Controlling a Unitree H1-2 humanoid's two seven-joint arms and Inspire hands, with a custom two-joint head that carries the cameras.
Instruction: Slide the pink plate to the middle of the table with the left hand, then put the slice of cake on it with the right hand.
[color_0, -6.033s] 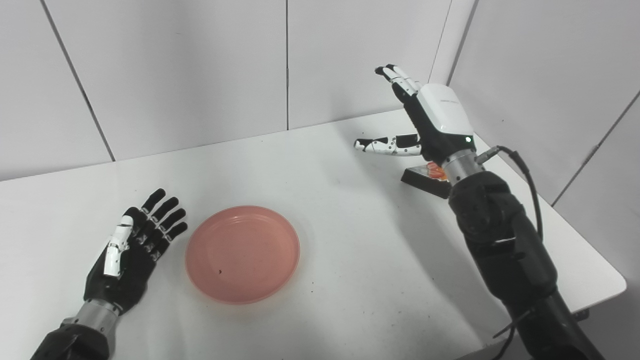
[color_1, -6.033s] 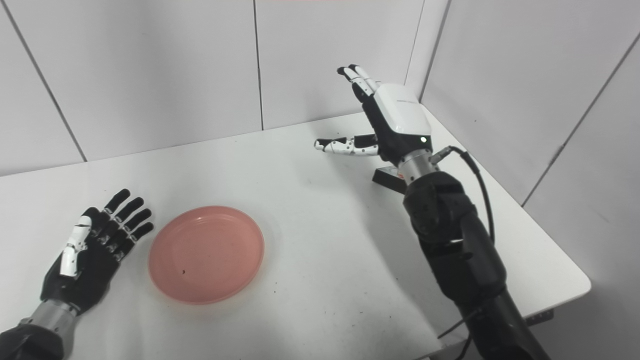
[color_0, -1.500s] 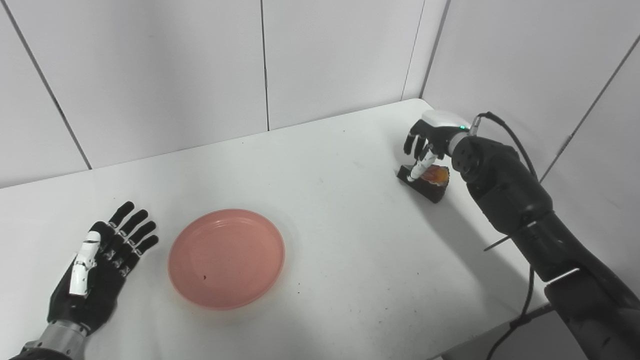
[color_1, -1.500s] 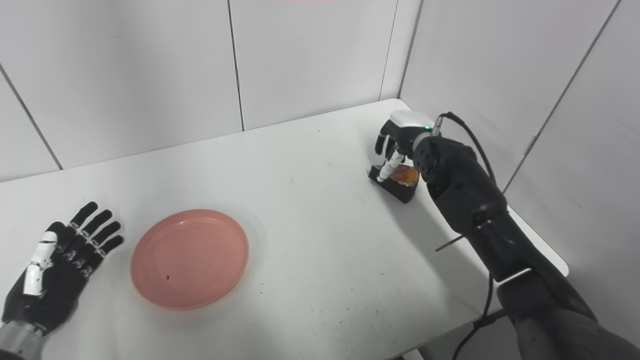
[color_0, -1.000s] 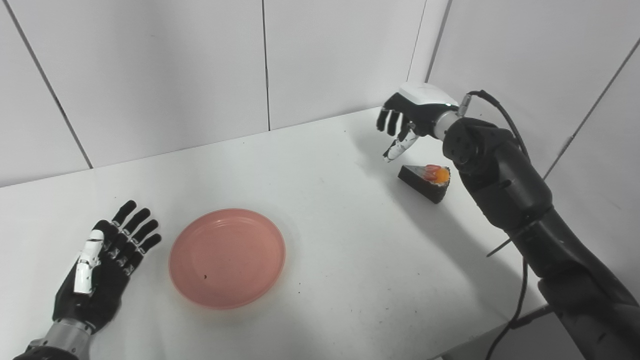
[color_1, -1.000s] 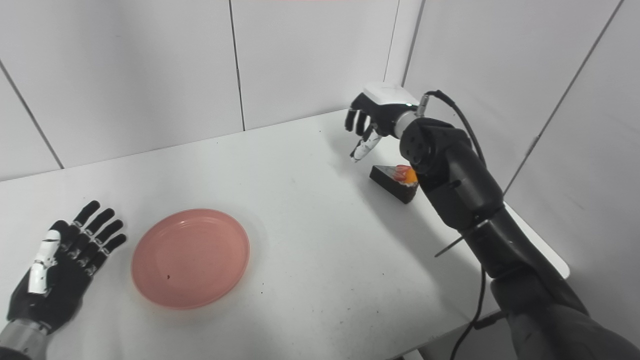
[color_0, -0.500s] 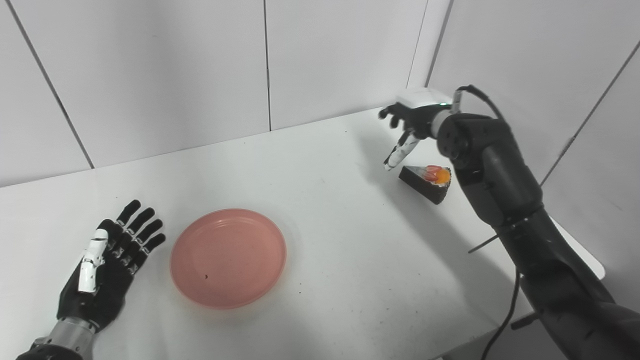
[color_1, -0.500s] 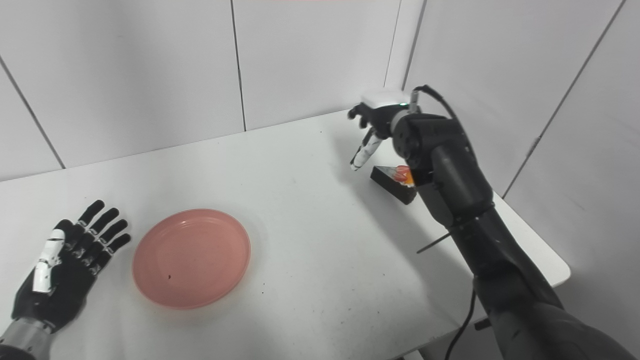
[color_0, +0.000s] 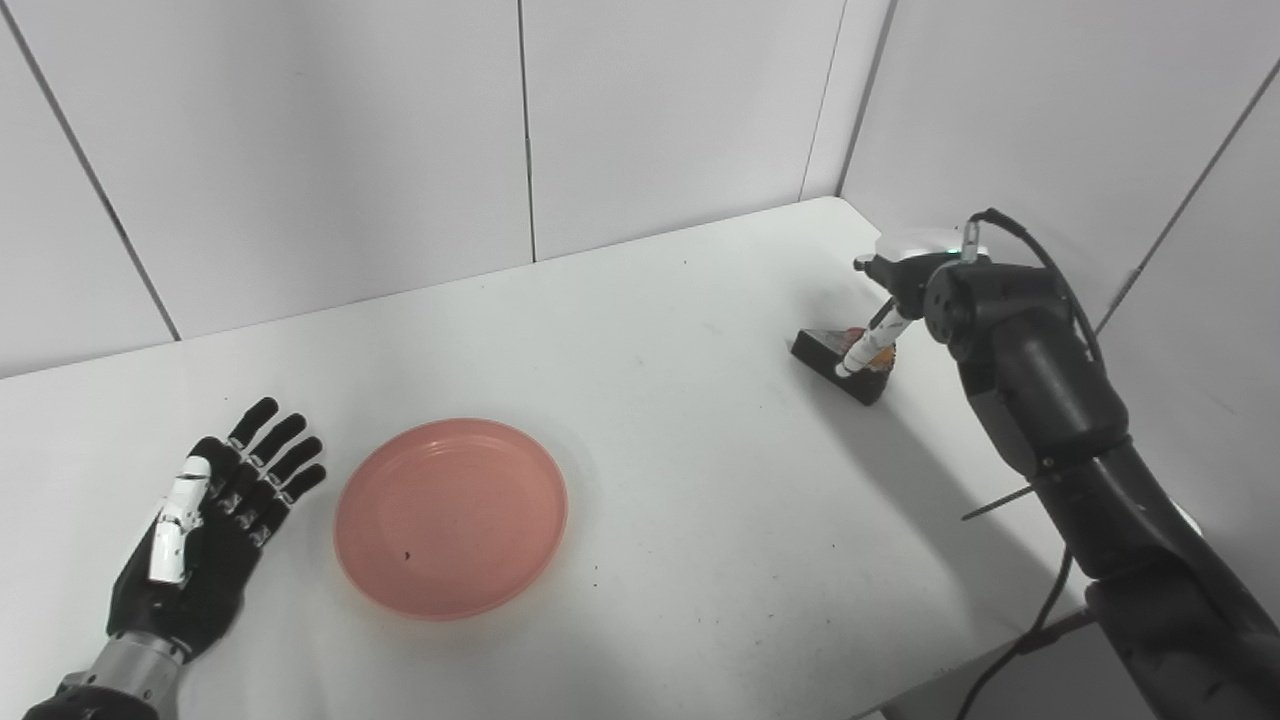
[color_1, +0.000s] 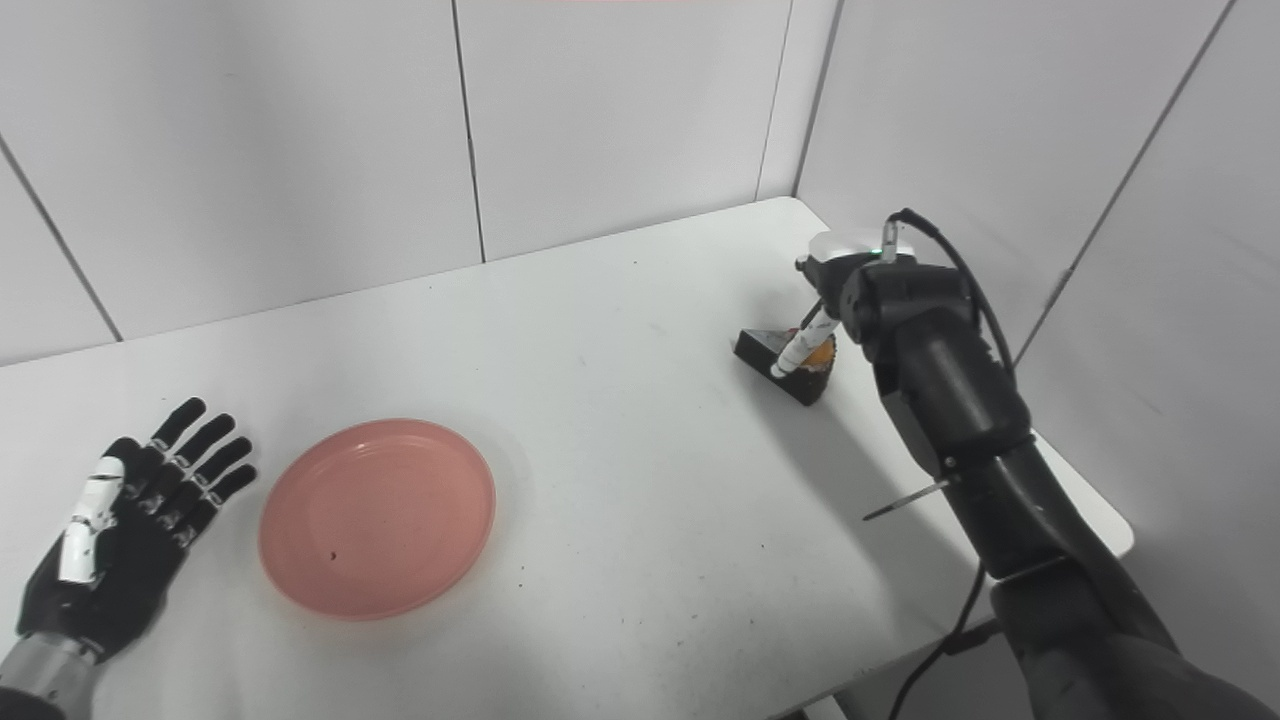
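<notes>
The pink plate (color_0: 450, 518) lies on the white table (color_0: 690, 470), left of its middle. My left hand (color_0: 205, 530) lies open and flat on the table just left of the plate, apart from it. The slice of cake (color_0: 822, 351), dark with an orange topping, sits on the table near the far right corner. My right hand (color_0: 903, 268) is down over the cake, its thumb (color_0: 862, 351) reaching down against the cake's near side. The other fingers are hidden behind the wrist, so I cannot tell whether they grip it.
White wall panels (color_0: 680, 110) stand close behind and to the right of the cake. The table's right edge (color_1: 1090, 510) runs just beside my right forearm. A black cable (color_0: 1040, 265) loops off the right wrist.
My right hand was on the cake, rose above it empty with fingers apart, and has come back down onto it. The plate and the left hand have stayed put, but the cake has shifted a little to the right and turned; the camera shifted slightly.
</notes>
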